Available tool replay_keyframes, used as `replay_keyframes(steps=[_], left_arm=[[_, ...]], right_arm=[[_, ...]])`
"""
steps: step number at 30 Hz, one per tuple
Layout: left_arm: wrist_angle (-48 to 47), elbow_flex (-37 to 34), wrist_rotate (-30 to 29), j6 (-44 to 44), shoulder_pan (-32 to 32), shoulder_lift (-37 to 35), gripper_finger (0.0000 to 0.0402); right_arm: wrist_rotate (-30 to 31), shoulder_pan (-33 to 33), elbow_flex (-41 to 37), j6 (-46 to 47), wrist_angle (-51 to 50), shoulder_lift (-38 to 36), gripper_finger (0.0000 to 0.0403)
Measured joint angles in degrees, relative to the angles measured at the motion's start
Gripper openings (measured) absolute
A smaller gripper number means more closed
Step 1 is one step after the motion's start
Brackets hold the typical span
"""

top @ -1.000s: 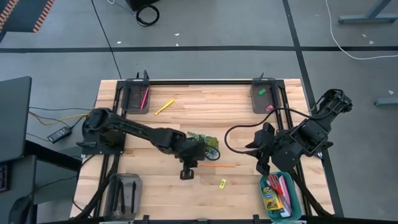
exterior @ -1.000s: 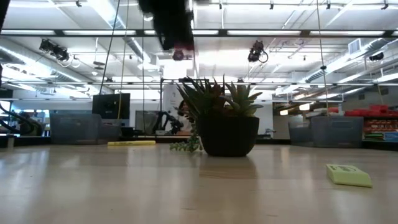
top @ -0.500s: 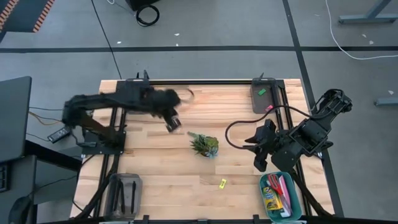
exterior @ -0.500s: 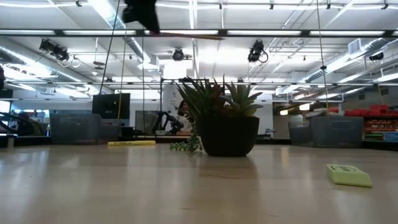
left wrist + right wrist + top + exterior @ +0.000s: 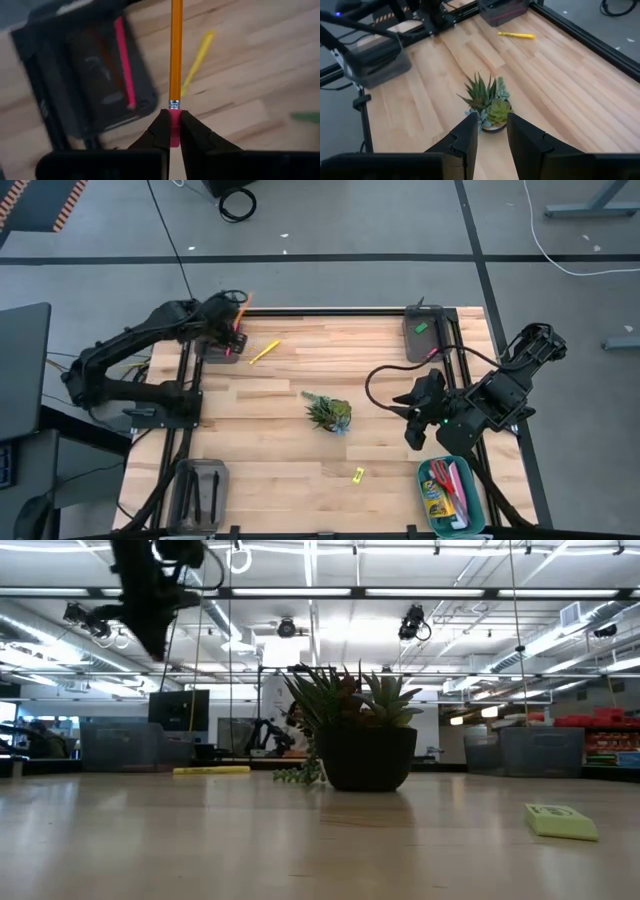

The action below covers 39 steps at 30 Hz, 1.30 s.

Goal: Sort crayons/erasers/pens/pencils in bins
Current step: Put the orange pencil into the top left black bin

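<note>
My left claw (image 5: 170,131) is pinched shut on the pink eraser end of a long orange wooden pencil (image 5: 175,50), held slanting sideways over the dark grey rectangular bin (image 5: 90,75) at the table's far left corner, so I judge it can drop in beside the pink pencil (image 5: 123,60) lying there. A yellow pencil (image 5: 198,57) lies loose on the wood just beside that bin. My right claw (image 5: 491,132) waits part-open and empty near the small potted succulent (image 5: 487,102). I can read no writing.

No text, label, brand, number or sign can be read in any view; the printing on the crayon box (image 5: 435,502), lying in the teal bin (image 5: 480,515) at the table's 5 o'clock corner, is too small to make out.
</note>
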Motion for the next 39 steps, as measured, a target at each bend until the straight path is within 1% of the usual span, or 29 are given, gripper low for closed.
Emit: replay_keyframes(steps=[3, 7, 11, 13, 16, 21, 25, 29, 33, 36, 39], left_arm=[[0.5, -4.9, -0.1, -1.3, 2.1, -2.6, 0.0029], [0.8, -10.5, -0.1, -0.2, 4.5, -5.0, 0.0025], [0.9, -14.6, -0.2, 0.6, 7.2, -5.6, 0.0026], [1.4, -15.7, -0.1, 2.8, 8.7, -5.6, 0.0031], [2.7, -16.4, -0.2, 6.6, 11.1, -5.6, 0.0033], [3.6, -16.4, -0.1, 13.3, 15.2, -5.6, 0.0025], [3.6, -16.4, -0.2, 18.7, 18.2, -5.5, 0.0033], [3.8, -16.4, 0.8, 21.7, 21.0, -5.5, 0.0035], [3.9, -16.4, 2.1, 24.6, 22.2, -5.5, 0.0032], [3.9, -16.4, 2.4, 26.0, 22.5, -5.5, 0.0046], [4.4, -16.4, 1.9, 25.7, 22.5, -5.5, 0.0072]], right_arm=[[1.1, -0.1, 0.0, 0.2, 0.0, 0.0, 0.011], [2.0, -0.1, 0.0, 0.2, 0.0, 0.0, 0.011], [2.0, -0.1, 0.0, -0.8, -0.1, 0.0, 0.011], [2.0, -0.1, 0.0, -0.7, -0.1, 0.0, 0.011], [2.0, -0.1, 0.0, -0.7, -0.1, 0.0, 0.011], [2.0, -0.1, 0.0, -0.6, -0.1, 0.0, 0.011], [2.0, -0.1, 0.0, -0.2, -0.1, 0.0, 0.011], [2.0, -0.1, 0.0, -0.1, -0.1, 0.0, 0.011], [2.0, -0.8, 0.0, 0.0, -0.1, 0.0, 0.011], [2.0, -1.7, 0.0, 0.8, -0.1, 0.0, 0.011], [2.0, -2.4, 0.0, 0.9, 0.4, 0.0, 0.011]])
